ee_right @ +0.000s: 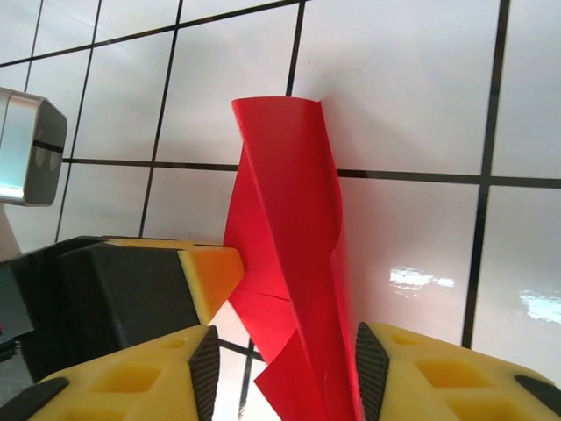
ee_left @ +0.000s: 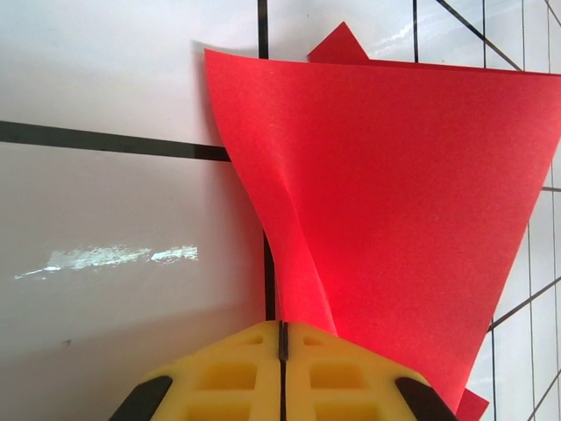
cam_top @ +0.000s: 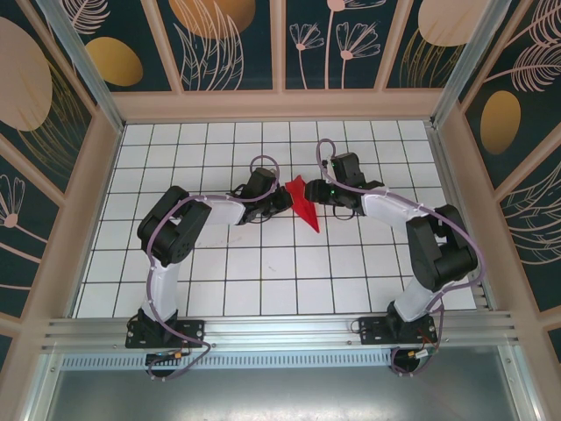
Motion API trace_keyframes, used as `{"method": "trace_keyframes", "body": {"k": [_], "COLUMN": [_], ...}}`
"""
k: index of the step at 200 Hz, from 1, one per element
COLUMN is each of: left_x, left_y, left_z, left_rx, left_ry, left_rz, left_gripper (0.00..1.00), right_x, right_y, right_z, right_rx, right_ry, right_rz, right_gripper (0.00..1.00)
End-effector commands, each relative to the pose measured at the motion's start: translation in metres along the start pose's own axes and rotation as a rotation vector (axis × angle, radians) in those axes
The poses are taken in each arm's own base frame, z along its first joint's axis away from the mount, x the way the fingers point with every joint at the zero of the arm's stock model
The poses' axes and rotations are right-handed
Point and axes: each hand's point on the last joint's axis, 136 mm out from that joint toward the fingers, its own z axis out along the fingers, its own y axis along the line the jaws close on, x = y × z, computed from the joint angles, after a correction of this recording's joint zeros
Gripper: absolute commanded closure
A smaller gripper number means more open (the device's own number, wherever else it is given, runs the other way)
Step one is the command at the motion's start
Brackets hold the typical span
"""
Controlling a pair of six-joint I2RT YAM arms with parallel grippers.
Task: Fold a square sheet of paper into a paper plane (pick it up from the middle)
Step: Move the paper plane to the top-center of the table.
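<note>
The square sheet of paper (cam_top: pixel 304 203) is a bright red creased wedge, raised off the tiles at the table's middle with its point toward the near side. My left gripper (cam_top: pixel 282 200) holds it from the left. In the left wrist view the yellow jaws of this gripper (ee_left: pixel 282 338) are pressed together, and a fold of the paper (ee_left: pixel 394 193) runs out from them. My right gripper (cam_top: pixel 317 195) is on the wedge's right side. In the right wrist view that gripper (ee_right: pixel 285 377) is open, the paper (ee_right: pixel 289 219) standing between its pads, with the left gripper's fingers (ee_right: pixel 215 267) touching the paper's edge.
The white tiled table (cam_top: pixel 263 263) has black grid lines and is walled by a wooden frame (cam_top: pixel 280 105) at the back and sides. An aluminium rail (cam_top: pixel 280 329) runs along the near edge where both arm bases are bolted.
</note>
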Motion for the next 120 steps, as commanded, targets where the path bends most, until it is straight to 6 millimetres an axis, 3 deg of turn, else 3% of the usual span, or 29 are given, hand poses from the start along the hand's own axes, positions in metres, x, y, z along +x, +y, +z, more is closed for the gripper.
{"method": "trace_keyframes", "body": {"k": [1, 33, 75, 120], "left_x": [-0.002, -0.001, -0.001, 0.000], "left_y": [0.004, 0.007, 0.009, 0.014], "left_z": [0.004, 0.005, 0.005, 0.007], "left_rx": [-0.031, -0.049, -0.062, -0.080], "left_ry": [-0.002, 0.010, 0.014, 0.016], "left_rz": [0.032, 0.047, 0.059, 0.060], "left_gripper": [0.91, 0.92, 0.92, 0.92], "right_x": [-0.003, 0.001, 0.009, 0.016], "right_y": [0.011, 0.015, 0.002, -0.007], "right_z": [0.006, 0.020, 0.034, 0.036], "right_rx": [-0.060, -0.103, -0.053, -0.015], "right_ry": [0.019, 0.066, 0.101, 0.114], "right_rz": [-0.004, -0.008, 0.015, 0.023], "right_gripper": [0.53, 0.56, 0.58, 0.49]}}
